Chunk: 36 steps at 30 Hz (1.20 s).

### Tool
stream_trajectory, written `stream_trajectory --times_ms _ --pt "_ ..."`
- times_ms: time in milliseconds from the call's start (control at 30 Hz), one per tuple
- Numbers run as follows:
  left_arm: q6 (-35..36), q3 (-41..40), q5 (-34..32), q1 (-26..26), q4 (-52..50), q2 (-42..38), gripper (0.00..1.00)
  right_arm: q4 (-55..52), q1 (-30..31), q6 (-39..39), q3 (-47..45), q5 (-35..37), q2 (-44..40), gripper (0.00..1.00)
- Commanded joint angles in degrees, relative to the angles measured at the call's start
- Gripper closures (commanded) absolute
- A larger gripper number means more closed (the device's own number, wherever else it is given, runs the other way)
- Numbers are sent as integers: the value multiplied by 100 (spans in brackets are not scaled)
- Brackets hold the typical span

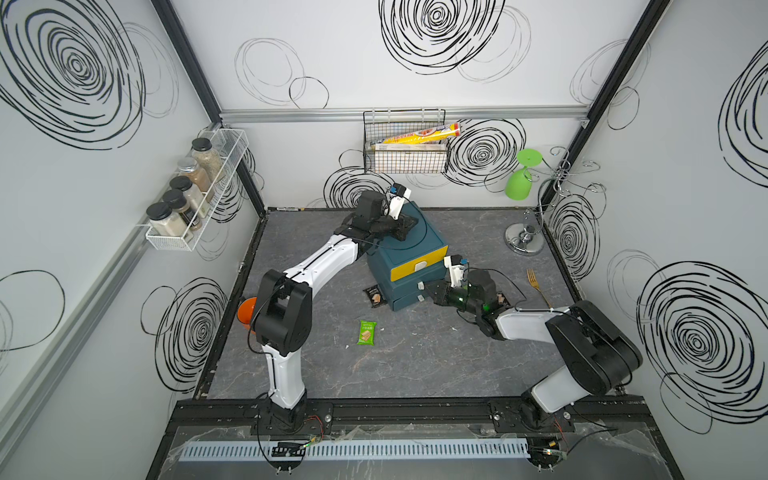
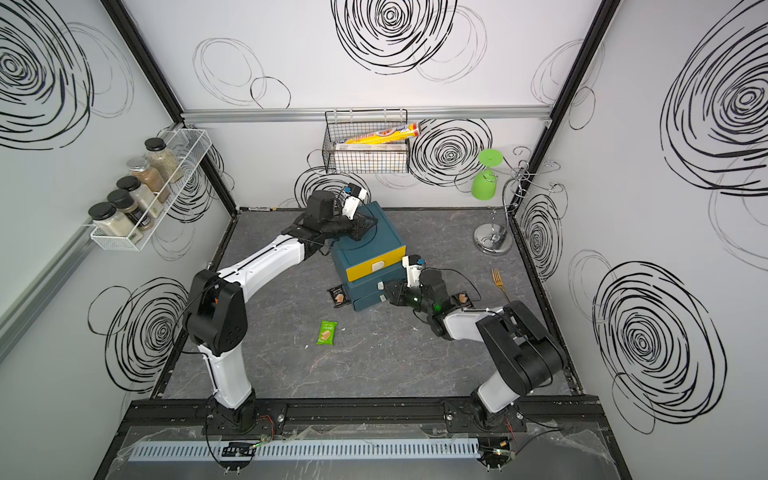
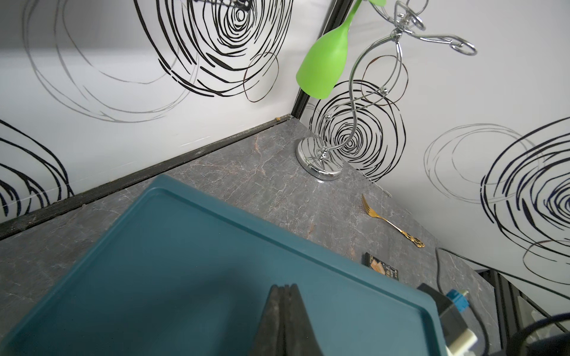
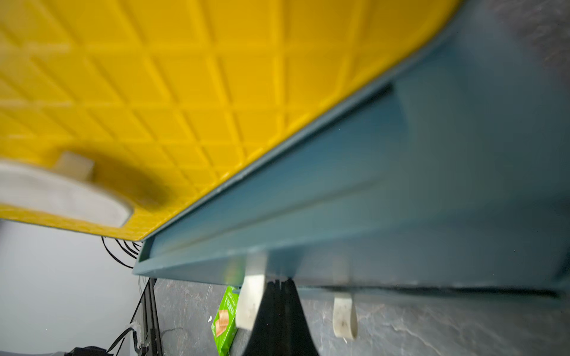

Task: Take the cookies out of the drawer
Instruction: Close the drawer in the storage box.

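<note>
Slippage loomed: my right gripper (image 4: 279, 282), clenched on nothing beside the drawer handle (image 4: 253, 296), could skid off and jolt the cabinet (image 1: 432, 237).

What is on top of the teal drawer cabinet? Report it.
Only the left end effector, shut, lying over the recessed top of the teal drawer cabinet. Nothing else shows on the bare part. The patch under the end effector and wrist is covered.

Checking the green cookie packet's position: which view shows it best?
Both top views: the green packet lies whole on the tabletop. The right wrist view shows part of it, behind a white drawer handle. The left wrist view misses it.
</note>
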Motion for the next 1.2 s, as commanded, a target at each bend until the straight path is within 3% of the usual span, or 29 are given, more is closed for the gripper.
stream_trajectory --times_ms 0,100,200,333,700,1167 --pt "-152 -456 173 17 -1034 274 100 631 31 25 158 -138 215 100" --pt "-169 -488 184 17 -1018 265 100 960 24 269 -100 -337 236 88" --pt "-176 -480 199 20 -1018 243 100 1216 31 543 -774 -287 -81 66" --pt "-176 -454 190 44 -1012 249 100 1552 72 800 -1338 -354 -143 56" --pt "-176 -457 152 52 -1053 229 100 3237 84 1431 -1221 -375 1338 54" --pt "-106 -419 178 140 -1104 264 100 3860 68 1625 -763 -189 2319 55"
